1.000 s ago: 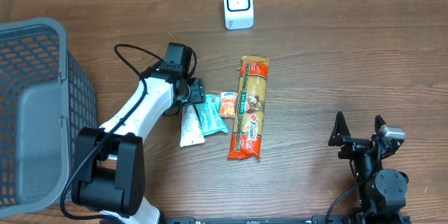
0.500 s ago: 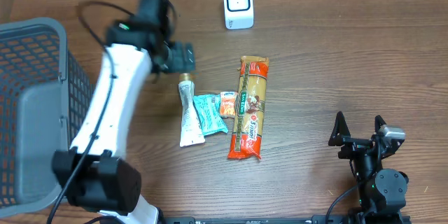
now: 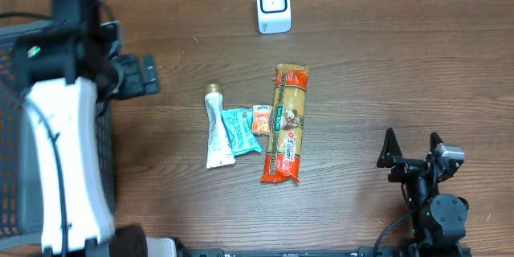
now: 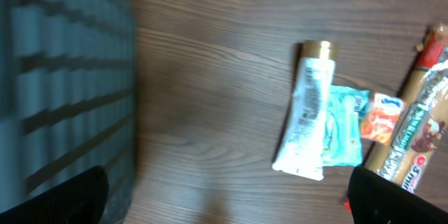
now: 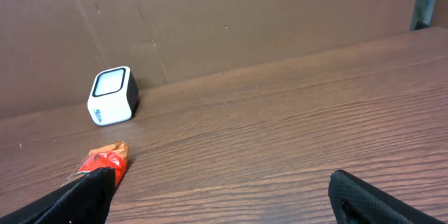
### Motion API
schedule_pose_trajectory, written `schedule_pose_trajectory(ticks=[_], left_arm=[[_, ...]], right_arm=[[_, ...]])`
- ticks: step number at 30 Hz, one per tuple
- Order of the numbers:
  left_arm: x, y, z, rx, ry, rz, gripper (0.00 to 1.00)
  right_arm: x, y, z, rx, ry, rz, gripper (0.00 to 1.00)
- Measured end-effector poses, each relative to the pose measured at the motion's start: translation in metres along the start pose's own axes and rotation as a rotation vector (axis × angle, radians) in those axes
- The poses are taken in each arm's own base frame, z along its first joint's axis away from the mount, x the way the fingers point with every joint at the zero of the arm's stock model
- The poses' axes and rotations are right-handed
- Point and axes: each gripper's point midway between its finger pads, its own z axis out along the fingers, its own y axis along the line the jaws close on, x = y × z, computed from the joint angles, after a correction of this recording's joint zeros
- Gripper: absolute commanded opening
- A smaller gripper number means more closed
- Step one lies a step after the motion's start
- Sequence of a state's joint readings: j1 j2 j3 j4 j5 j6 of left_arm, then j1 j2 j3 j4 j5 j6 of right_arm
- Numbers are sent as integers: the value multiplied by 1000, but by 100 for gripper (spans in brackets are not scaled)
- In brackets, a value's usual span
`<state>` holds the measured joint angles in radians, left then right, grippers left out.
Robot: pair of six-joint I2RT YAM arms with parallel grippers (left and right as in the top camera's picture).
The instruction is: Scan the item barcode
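Overhead: your left gripper point(image 3: 132, 76) at 9 o'clock by basket point(image 3: 10, 169), jaws apart, empty; tube point(image 3: 215, 132), pasta packet point(image 3: 287, 124) flat at centre, reachable; scanner point(image 3: 273, 6) at 12. Left wrist: tube at 2, untouched. Right wrist: right gripper point(image 5: 217, 192) spread, empty, facing scanner.

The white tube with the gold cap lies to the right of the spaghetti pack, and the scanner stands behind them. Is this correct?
No. The white tube lies to the left of the spaghetti pack, as the overhead view shows. The scanner does stand behind them.
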<state>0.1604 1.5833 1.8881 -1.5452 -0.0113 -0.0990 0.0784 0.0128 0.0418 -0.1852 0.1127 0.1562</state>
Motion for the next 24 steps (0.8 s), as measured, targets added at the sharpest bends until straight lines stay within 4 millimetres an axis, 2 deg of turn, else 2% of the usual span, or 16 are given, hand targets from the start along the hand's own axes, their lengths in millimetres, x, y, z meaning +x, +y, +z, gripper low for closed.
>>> schedule_pose_trajectory(ticks=[4, 7, 12, 17, 20, 24], left_arm=[[16, 27, -18, -18, -50, -34, 100], [22, 38, -15, 12, -55, -19, 100], [20, 29, 13, 138, -31, 63, 100], [23, 15, 18, 225, -22, 129, 100], [31, 19, 18, 232, 9, 114, 99], [35, 38, 18, 197, 23, 53, 100]], right_arm=[[0, 0, 0, 0, 0, 0, 100], [0, 0, 0, 0, 0, 0, 100], [0, 0, 0, 0, -1, 0, 100], [0, 0, 0, 0, 0, 0, 100], [0, 0, 0, 0, 0, 0, 100], [0, 0, 0, 0, -1, 0, 100]])
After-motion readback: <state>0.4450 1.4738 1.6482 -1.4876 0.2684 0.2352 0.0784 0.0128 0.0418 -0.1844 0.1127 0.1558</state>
